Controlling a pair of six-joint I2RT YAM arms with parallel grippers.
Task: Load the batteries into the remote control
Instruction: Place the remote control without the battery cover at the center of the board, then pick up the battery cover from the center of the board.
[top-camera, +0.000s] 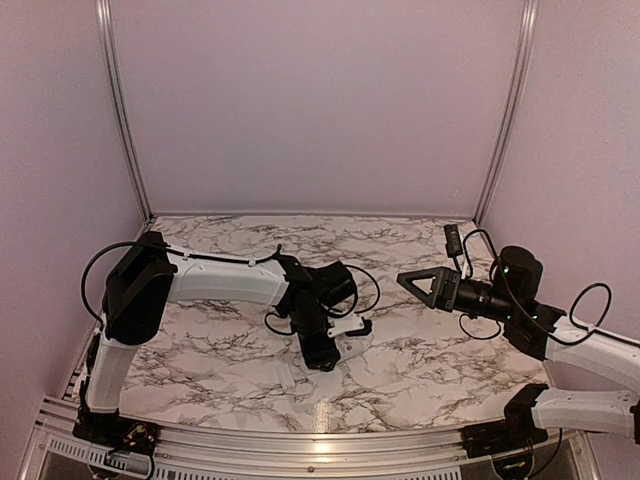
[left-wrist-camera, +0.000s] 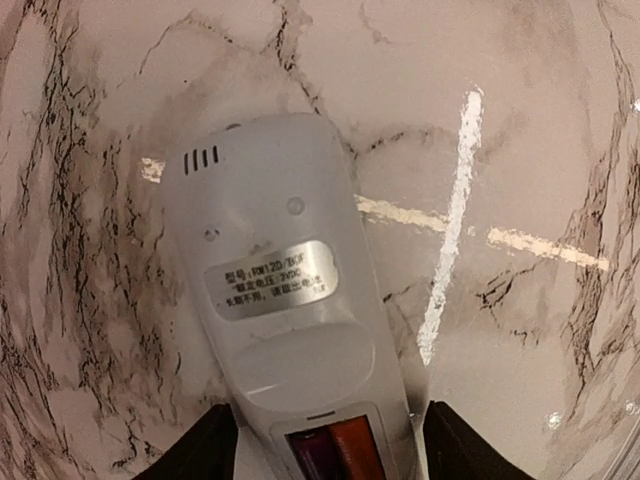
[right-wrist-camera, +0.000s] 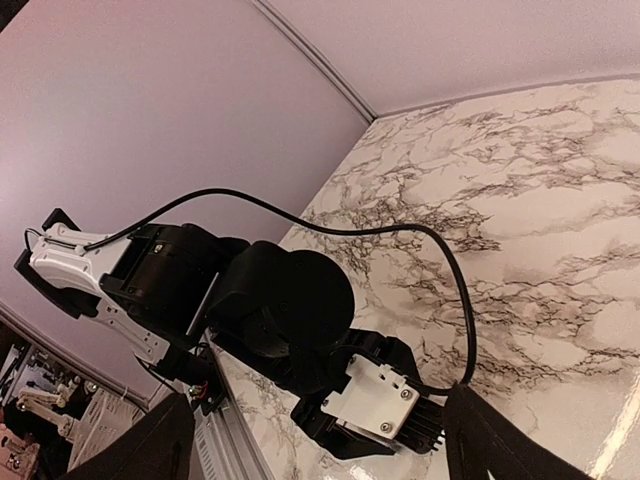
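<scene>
The remote control (left-wrist-camera: 280, 300) lies on the marble table with its plain white back up and a silver label in the middle. Its battery bay is uncovered at the near end, and both batteries lie in it side by side: the dark one (left-wrist-camera: 312, 455) on the left, the orange one (left-wrist-camera: 352, 450) on the right. My left gripper (left-wrist-camera: 330, 440) points down over that end, one finger on each side of the remote, with a thin gap on both sides. My right gripper (top-camera: 415, 282) hangs open in the air to the right, holding nothing.
A small flat white piece (top-camera: 289, 376) lies on the marble table (top-camera: 420, 350) just left of the left gripper (top-camera: 322, 352). Walls close the table at the back and sides. The right wrist view looks at the left arm's wrist (right-wrist-camera: 290, 300) and its cable.
</scene>
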